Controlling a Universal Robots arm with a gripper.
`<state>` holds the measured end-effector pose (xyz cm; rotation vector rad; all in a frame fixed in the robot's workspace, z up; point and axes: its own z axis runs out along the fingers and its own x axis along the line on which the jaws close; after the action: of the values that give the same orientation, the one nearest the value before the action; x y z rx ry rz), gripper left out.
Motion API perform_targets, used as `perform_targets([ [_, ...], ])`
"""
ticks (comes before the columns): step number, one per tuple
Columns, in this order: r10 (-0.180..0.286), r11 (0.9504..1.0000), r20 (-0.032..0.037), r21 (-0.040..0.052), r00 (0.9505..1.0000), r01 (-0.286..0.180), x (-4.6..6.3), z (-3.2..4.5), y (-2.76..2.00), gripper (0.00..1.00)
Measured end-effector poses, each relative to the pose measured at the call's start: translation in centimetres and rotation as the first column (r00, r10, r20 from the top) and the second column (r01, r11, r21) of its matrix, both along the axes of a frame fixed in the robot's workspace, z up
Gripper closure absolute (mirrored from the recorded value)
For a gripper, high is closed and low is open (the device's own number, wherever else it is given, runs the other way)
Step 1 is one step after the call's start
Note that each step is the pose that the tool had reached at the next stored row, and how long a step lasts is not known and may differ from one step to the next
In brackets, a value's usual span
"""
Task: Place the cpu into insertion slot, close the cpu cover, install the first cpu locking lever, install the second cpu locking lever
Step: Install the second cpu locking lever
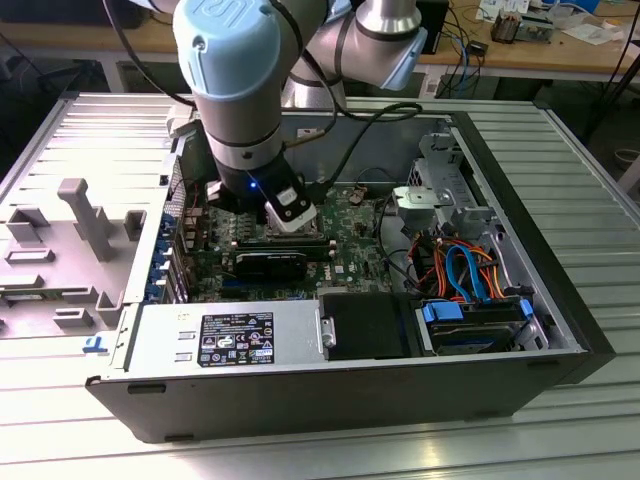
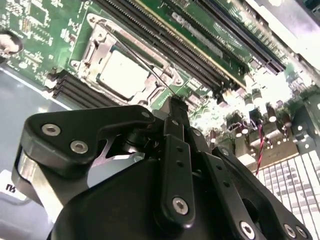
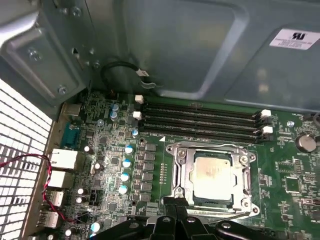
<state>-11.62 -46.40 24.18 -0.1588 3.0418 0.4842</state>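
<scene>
One arm (image 1: pixel 240 80) noted, reaching down into the open computer case (image 1: pixel 560 330) at the centre of the exterior view. Gripper (image 1: pixel 290 222) poised low over the green motherboard (image 1: pixel 350 215), directly above the socket area and just behind the long black heatsink block (image 1: pixel 270 265). Fingers (image 2: pixel 176 145) seen drawn together in both wrist views, with nothing clamped between them. Cpu (image 3: pixel 212 172) found seated flat in the insertion slot (image 3: pixel 212 202), dull silver top facing up. Cpu cover (image 3: pixel 186 175) lying down over the chip, its frame ringing the metal top on all sides and the chip showing through the central opening. One thin wire locking lever (image 2: pixel 145 67) observed in the second wrist view, running across the cover towards the fingertips and ending just beside them; contact cannot be confirmed, nor whether the lever is latched. Four black memory slots (image 3: pixel 200 120) running parallel beside the socket, all unfilled. Power supply (image 1: pixel 230 340) recorded in the lower left of the case in the exterior view, orange and blue cables (image 1: pixel 460 265) at the right. Grey plastic holder (image 1: pixel 70 230) resting outside the case at the exterior view's left.
</scene>
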Motion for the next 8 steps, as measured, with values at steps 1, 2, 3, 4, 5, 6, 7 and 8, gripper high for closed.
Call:
perform_targets([
  [1, 0.0, 1.0, 0.0001, 0.0001, 1.0, 0.0, 0.0, 0.35, 0.03, 0.89],
  [2, 0.0, 1.0, 0.0001, 0.0, 1.0, 0.0, 0.0, 0.93, 0.07, 0.89],
  [3, 0.0, 1.0, 0.0, 0.0, 1.0, 0.0, 0.0, 1.63, 0.08, 0.89],
  [4, 0.0, 1.0, 0.0001, 0.0, 1.0, 0.0, 0.0, 2.04, 0.08, 0.89],
  [5, 0.0, 1.0, -0.0006, -0.0001, 1.0, 0.0, 0.1, 2.14, 0.08, 0.89],
  [6, 0.0, 1.0, -0.0049, 0.0003, 1.0, 0.0, 0.3, 2.14, 0.06, 0.89],
  [7, 0.0, 1.0, -0.0139, 0.0001, 0.9999, 0.0, 0.6, 2.15, 0.0, 0.89],
  [8, 0.0, 1.0, -0.0242, 0.0001, 0.9997, 0.0, 0.9, 2.15, -0.09, 0.89],
])
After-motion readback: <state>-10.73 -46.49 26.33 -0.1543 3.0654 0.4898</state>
